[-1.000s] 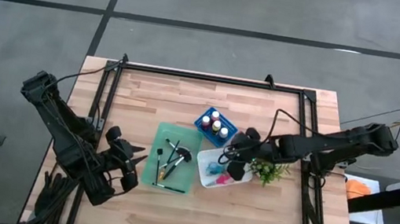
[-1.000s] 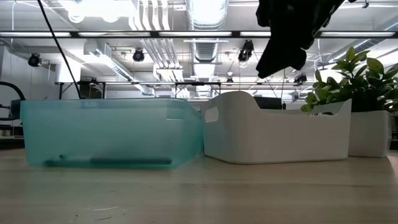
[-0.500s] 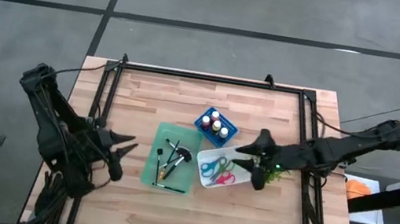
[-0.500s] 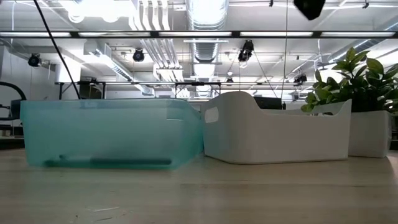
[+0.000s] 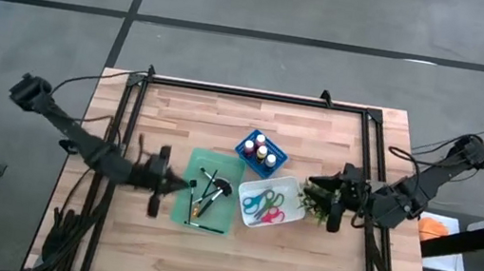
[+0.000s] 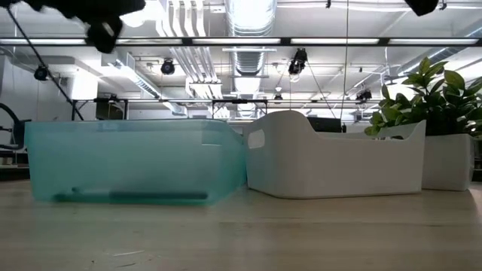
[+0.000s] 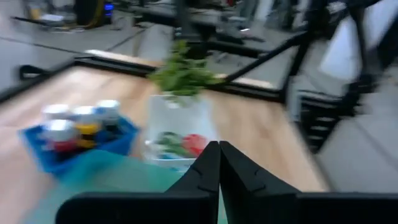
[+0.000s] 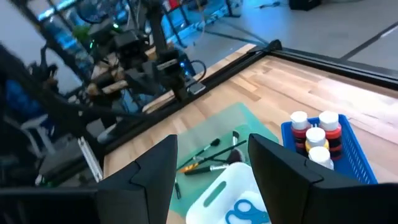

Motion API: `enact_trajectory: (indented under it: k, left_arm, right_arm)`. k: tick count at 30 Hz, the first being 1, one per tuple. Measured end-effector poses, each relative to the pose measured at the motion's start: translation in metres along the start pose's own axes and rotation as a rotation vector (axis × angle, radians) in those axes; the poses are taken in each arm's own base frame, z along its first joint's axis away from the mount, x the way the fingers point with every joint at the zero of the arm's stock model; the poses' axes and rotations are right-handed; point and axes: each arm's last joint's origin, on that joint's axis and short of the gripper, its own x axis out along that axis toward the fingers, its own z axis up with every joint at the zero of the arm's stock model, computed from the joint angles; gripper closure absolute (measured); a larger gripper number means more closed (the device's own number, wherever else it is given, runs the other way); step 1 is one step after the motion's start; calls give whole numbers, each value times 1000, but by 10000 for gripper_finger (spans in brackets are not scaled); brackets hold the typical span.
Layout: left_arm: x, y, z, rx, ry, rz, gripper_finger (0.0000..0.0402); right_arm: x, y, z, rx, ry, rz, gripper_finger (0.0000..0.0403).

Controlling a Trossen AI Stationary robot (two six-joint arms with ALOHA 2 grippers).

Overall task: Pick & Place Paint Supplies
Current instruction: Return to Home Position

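Note:
Several dark-handled brushes [image 5: 207, 193] lie in a translucent green tray [image 5: 230, 165]. Paint bottles [image 5: 261, 150] with white caps stand in a blue basket [image 5: 247, 143]. Red, green and blue scissors [image 5: 265, 203] lie in a white bin [image 5: 290, 184]. My left gripper [image 5: 182, 184] is shut and hovers at the tray's left edge, high above the table. Its own view shows the shut fingers [image 7: 219, 163] over the tray [image 7: 124, 180]. My right gripper [image 5: 311, 186] is open [image 8: 211, 186], above the leafy plant [image 5: 320, 203] to the right of the bin.
The plant [image 6: 429, 94] stands in a white pot [image 6: 448, 162] against the white bin's [image 6: 331, 162] right side. Dark frame rails [image 5: 135, 110] run along the table's left, far and right edges. Bare wood lies at the near side of the table [image 5: 232, 264].
My left gripper has turned beside the green tray's left edge, the arm stretching out. My right gripper has drawn back from above the white bin toward the table's right edge and risen, now over the plant; the scissors in the bin show uncovered.

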Motion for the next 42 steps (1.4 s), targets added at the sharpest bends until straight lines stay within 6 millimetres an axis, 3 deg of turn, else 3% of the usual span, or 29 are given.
enact_trajectory:
  k: [4, 10, 20, 24, 30, 42]
  left_arm:
    - [3, 34, 8, 61, 34, 46, 393]
    - [-22, 49, 12, 204, 12, 24, 396]
    - [-56, 80, -30, 127, -150, 41, 398]
    - [-65, 88, -41, 108, -201, 58, 398]
    - [-72, 95, -62, 127, -130, 57, 398]
    - [-66, 97, -71, 204, -138, -2, 398]
  right_arm:
    - [-4, 3, -4, 49, -30, 2, 208]
    - [-6, 8, -9, 96, -51, -11, 208]
    - [-9, 10, -12, 159, -106, -43, 208]
    - [-8, 12, -13, 156, -105, -44, 208]
    - [-6, 14, -15, 182, -106, -42, 208]
    - [-5, 14, -17, 222, -105, -41, 208]
